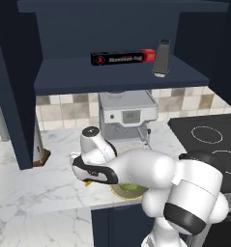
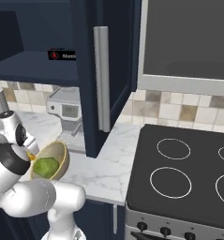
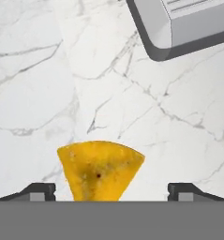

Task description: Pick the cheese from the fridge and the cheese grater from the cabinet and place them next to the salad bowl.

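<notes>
The cheese (image 3: 100,171), a yellow-orange wedge, lies on the marble counter between my gripper's (image 3: 111,192) wide-apart finger tips, and the right tip stands well clear of it. In the left base view my gripper (image 1: 88,180) points down at the counter just left of the salad bowl (image 1: 131,191), which my arm mostly covers. From the right, the tan salad bowl (image 2: 51,159) shows its green ball, with a sliver of cheese (image 2: 33,157) beside it. The cheese grater (image 1: 161,59) stands upright on the open navy cabinet's shelf (image 1: 117,79). The fridge is out of view.
A black-and-red box (image 1: 122,58) lies on the shelf left of the grater. A grey coffee machine (image 1: 128,116) stands against the tiled wall behind the bowl. A black stove (image 2: 188,173) is to the right. The open cabinet door (image 2: 101,79) hangs over the counter.
</notes>
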Available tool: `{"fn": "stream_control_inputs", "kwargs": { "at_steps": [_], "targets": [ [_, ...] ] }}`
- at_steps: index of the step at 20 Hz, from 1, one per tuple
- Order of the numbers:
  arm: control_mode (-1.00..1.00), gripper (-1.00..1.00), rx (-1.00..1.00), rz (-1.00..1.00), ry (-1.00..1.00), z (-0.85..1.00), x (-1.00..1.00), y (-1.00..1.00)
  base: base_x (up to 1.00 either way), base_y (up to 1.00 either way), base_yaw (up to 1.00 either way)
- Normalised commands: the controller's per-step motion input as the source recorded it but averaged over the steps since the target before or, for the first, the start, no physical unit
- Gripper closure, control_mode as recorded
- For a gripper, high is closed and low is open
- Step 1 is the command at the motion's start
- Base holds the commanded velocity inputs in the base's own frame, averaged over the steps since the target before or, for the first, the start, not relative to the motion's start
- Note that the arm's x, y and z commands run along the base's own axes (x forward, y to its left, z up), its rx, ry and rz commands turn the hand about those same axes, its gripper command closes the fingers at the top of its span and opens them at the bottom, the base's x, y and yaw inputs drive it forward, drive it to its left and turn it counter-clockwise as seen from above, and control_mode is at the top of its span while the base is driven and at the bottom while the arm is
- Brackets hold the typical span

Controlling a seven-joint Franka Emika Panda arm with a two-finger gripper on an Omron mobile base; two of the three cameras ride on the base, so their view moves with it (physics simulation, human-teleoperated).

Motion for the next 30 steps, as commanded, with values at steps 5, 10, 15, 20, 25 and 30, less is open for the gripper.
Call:
{"fn": "stream_control_inputs", "kwargs": {
  "at_steps": [5,10,15,20,25,30],
  "targets": [
    [-1.0,-1.0,0.07,0.0,-0.05,0.29,-0.1,-0.32,0.0,0.0,0.0],
    [-1.0,-1.0,0.04,-0.01,-0.1,0.07,-0.56,-0.66,0.0,0.0,0.0],
    [-1.0,-1.0,-0.08,-0.03,-0.03,-0.01,-0.17,-0.65,0.0,0.0,0.0],
    [-1.0,-1.0,-0.11,-0.06,-0.11,0.04,0.09,-0.18,0.0,0.0,0.0],
    [-1.0,-1.0,-0.01,-0.08,-0.01,0.02,-0.12,-0.69,0.0,0.0,0.0],
    [-1.0,-1.0,0.04,-0.02,-0.02,0.3,-0.38,-0.65,0.0,0.0,0.0]
  ]
}}
